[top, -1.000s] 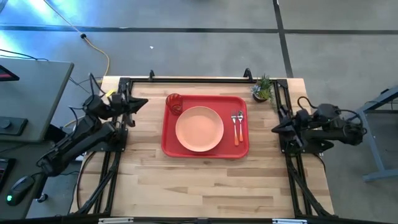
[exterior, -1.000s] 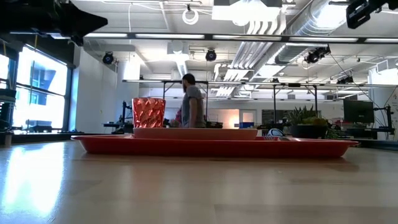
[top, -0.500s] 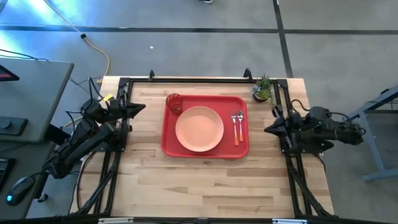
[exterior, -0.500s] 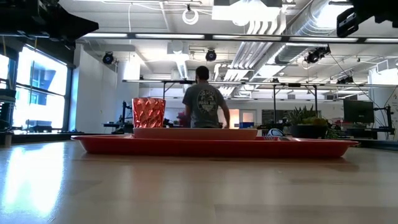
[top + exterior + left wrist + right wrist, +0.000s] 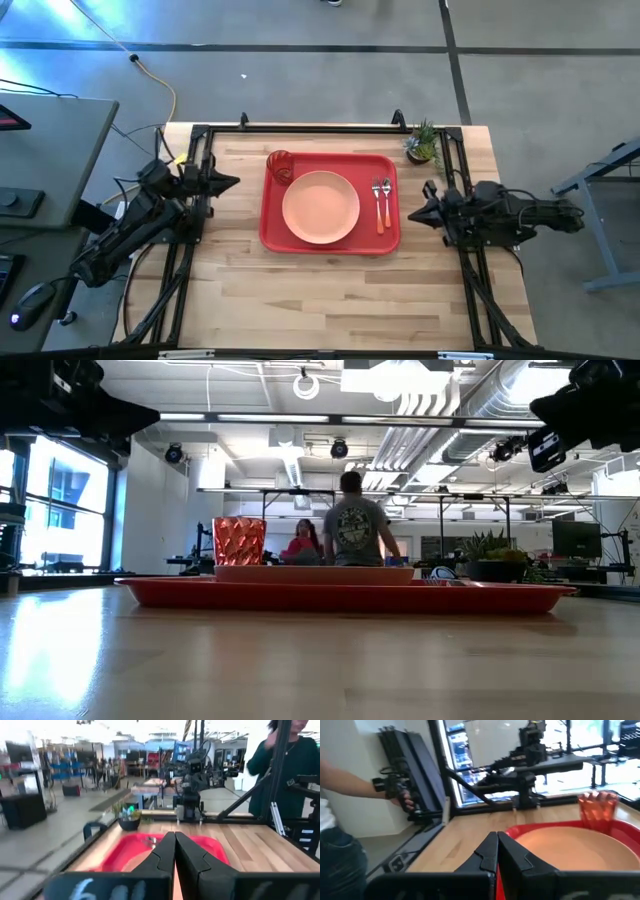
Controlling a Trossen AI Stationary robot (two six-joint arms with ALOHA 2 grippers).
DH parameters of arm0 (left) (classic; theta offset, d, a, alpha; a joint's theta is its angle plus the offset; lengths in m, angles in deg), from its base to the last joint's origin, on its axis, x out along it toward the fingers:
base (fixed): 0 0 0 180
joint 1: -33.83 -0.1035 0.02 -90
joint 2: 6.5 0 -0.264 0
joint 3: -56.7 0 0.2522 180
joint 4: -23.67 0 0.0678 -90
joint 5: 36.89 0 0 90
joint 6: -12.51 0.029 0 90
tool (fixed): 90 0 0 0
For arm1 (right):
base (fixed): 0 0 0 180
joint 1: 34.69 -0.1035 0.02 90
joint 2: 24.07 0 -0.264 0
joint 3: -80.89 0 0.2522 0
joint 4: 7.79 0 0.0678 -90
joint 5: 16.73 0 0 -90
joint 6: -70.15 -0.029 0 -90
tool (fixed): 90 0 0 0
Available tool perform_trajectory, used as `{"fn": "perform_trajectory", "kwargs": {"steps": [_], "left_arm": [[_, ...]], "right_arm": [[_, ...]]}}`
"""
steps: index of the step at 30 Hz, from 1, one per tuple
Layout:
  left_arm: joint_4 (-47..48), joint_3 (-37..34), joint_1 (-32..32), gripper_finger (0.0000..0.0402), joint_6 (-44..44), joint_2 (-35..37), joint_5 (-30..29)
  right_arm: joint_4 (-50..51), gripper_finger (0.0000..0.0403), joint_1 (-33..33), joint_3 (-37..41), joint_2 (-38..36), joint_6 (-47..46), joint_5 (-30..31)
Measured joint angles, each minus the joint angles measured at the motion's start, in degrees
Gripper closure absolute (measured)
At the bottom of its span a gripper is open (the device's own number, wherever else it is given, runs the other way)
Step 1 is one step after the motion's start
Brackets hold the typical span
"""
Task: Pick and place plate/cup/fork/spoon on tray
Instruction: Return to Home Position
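The red tray [image 5: 272, 232] lies mid-table. On it rest the peach-pink plate [image 5: 320, 206], the red-orange cup [image 5: 281, 166] at its far left corner, and the fork [image 5: 378, 191] and spoon [image 5: 386, 204] side by side at its right. My left gripper [image 5: 234, 182] is shut and empty at the table's left edge, pointing at the tray. My right gripper [image 5: 410, 215] is shut and empty just right of the tray. Both show shut in the wrist views [image 5: 174, 851] [image 5: 497, 851].
A small green potted plant [image 5: 423, 143] stands at the far right corner. Black frame rails [image 5: 300, 127] run along the table's far, left and right edges. Bare wood [image 5: 330, 300] lies near the front edge. People show in the room beyond the table.
My right gripper has moved toward the table's left, closer to the tray's right edge, and a little toward the near edge. My left gripper has moved slightly toward the near edge. A person has walked across the room behind the table.
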Motion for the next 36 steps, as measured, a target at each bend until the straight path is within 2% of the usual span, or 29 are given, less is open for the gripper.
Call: {"fn": "perform_trajectory", "kwargs": {"steps": [3, 12, 20, 24, 36], "left_arm": [[1.16, -0.09, 0.00, 0.0401, -0.88, -0.04, -0.18], [0.35, -0.99, 0.00, 0.0401, 0.78, 0.00, -0.37], [-13.30, -8.99, 0.00, 0.0401, -5.77, -0.04, -0.12], [-12.75, -9.25, 0.00, 0.0401, -4.74, -0.09, 0.77], [-8.79, -9.19, 1.10, 0.0401, -1.58, -0.04, 1.07]], "right_arm": [[0.99, 0.0403, 0.00, 0.00, 0.00, -0.28, 1.95], [0.63, 0.0403, 0.00, 0.00, -1.27, 4.04, 0.53], [0.58, 0.0403, 0.00, 0.00, -1.25, 5.06, -1.49], [0.60, 0.0403, 0.00, 0.00, -1.25, 5.43, -3.95], [-0.45, 0.0403, 0.00, 0.11, -1.25, 10.42, -3.88]]}}
